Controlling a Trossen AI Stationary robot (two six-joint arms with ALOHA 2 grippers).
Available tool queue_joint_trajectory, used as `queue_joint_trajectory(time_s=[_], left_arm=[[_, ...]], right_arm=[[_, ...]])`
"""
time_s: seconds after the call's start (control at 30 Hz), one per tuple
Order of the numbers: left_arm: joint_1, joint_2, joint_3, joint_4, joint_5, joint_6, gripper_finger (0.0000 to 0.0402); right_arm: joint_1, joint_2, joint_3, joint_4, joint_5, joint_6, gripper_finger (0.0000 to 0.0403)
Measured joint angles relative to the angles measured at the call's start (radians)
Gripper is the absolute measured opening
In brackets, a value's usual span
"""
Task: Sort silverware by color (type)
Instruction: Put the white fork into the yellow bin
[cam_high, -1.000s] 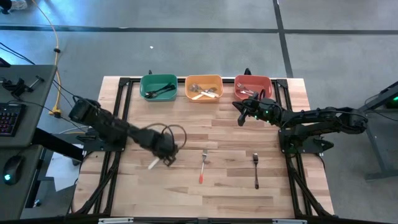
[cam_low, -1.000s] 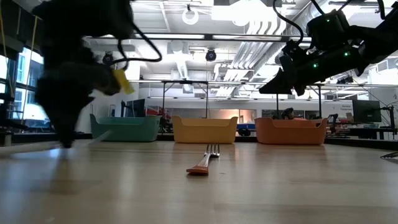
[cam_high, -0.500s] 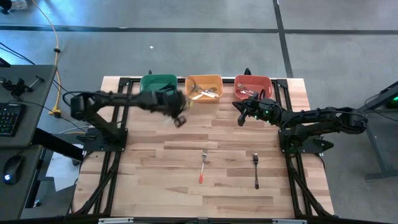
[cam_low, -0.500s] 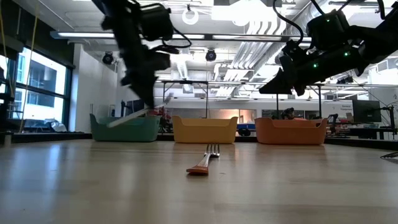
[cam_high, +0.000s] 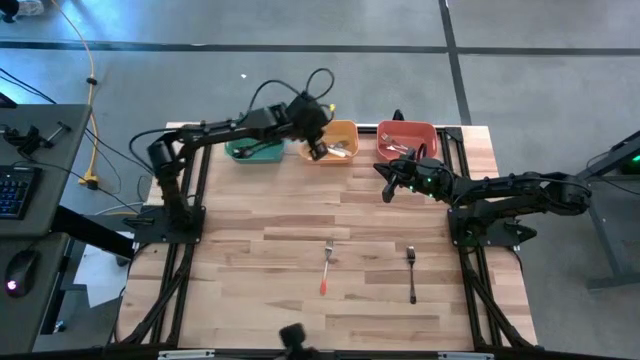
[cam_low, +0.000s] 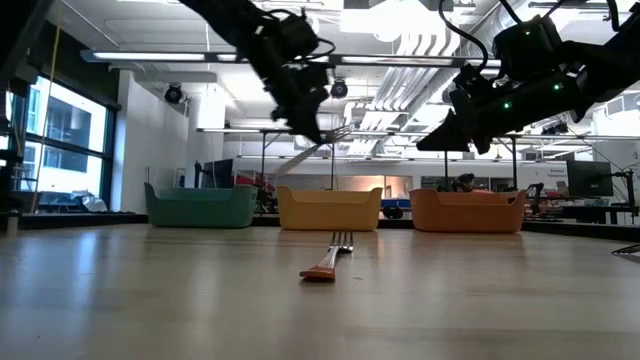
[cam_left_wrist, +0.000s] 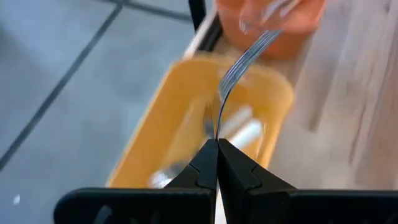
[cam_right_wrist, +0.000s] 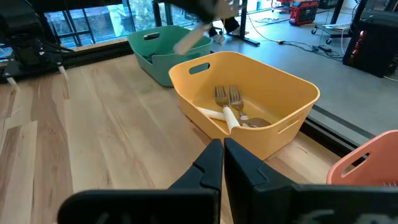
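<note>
1. Much of the sorting looked done: dark utensils lay in the green bin (cam_high: 254, 140), white-handled forks in the orange bin (cam_high: 330, 131), and silverware in the red bin (cam_high: 407, 139).
2. Two pieces remained on the surface (cam_high: 300, 215) near six o'clock: a red-handled fork (cam_high: 326, 267) and a dark-handled fork (cam_high: 411, 272).
3. The left claw (cam_left_wrist: 217, 144) was pinched shut on a white-handled fork (cam_low: 318, 145), held above the orange bin at twelve o'clock.
4. The right claw (cam_right_wrist: 222, 148) hovered closed and empty near the red bin.
</note>
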Motion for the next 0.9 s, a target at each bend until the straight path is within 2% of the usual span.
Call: queue_joint_trajectory(time_s=[0.13, 0.23, 0.5, 0.73, 0.9], left_arm=[[0.004, 0.088, 0.115, 0.004, 0.033, 0.036, 0.0003], [0.004, 0.141, 0.147, 0.001, 0.037, 0.039, 0.0002], [0.011, 0.239, 0.149, 0.022, 0.076, 0.030, 0.0001], [0.009, 0.254, 0.149, 0.053, 0.075, -0.016, 0.0003], [0.011, 0.253, 0.149, 0.045, 0.062, -0.027, 0.0021]], right_arm=[[0.000, 0.000, 0.000, 0.000, 0.000, 0.000, 0.0000], [0.000, 0.000, 0.000, 0.000, 0.000, 0.000, 0.0000], [0.000, 0.000, 0.000, 0.000, 0.000, 0.000, 0.0000], [0.000, 0.000, 0.000, 0.000, 0.000, 0.000, 0.0000], [0.000, 0.000, 0.000, 0.000, 0.000, 0.000, 0.0000]])
